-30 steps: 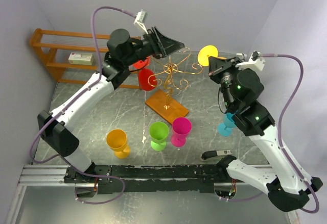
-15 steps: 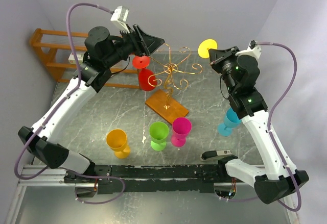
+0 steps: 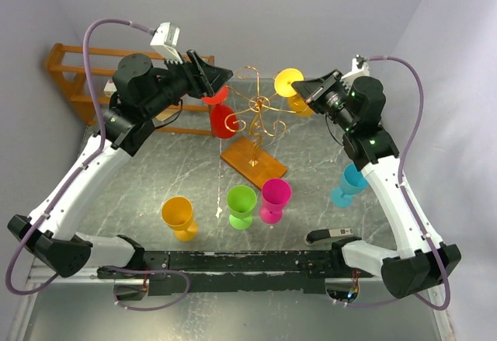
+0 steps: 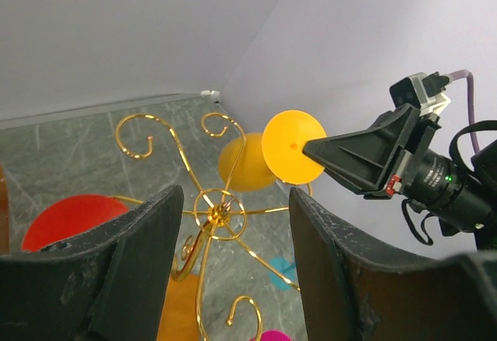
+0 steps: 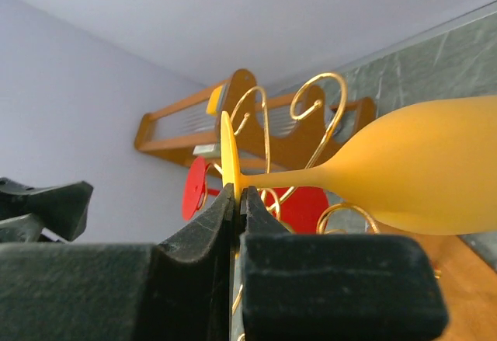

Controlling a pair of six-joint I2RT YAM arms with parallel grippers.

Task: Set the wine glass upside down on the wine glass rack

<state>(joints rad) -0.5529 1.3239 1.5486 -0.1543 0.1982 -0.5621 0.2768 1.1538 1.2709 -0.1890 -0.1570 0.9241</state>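
Right wrist view: my right fingers (image 5: 198, 228) clenched on the foot disc of the yellow wine glass (image 5: 419, 170), held upside down in the air just beside the top curls of the wine glass rack (image 3: 252, 162); left fingers (image 4: 132, 271) spread, empty.

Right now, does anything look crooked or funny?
Only the yellow glass: the right hand pinches its foot and holds it upside down in the air by the gold rack, not hung yet. Nothing is spilled or broken.
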